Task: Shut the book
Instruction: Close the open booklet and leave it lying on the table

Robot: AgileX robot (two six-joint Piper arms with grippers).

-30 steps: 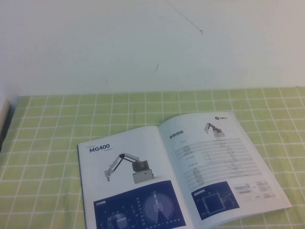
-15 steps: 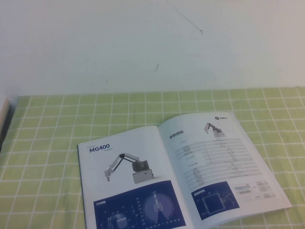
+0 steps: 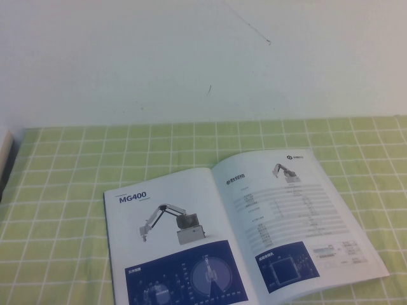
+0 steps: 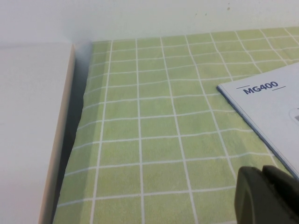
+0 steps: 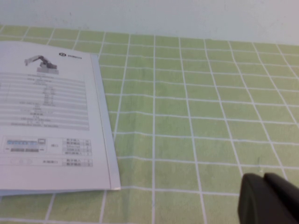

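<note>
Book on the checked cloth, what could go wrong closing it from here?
The book lies flat and thin, so a page edge may be hard to catch and could crease. The wrinkled cloth might bunch under it. The left gripper hangs near its left page, the right gripper off its right edge.

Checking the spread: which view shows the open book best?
The high view: both pages of the book show, lying open. The left wrist view catches only its MG400 corner near the left end effector; the right wrist view, one page near the right end effector.
</note>
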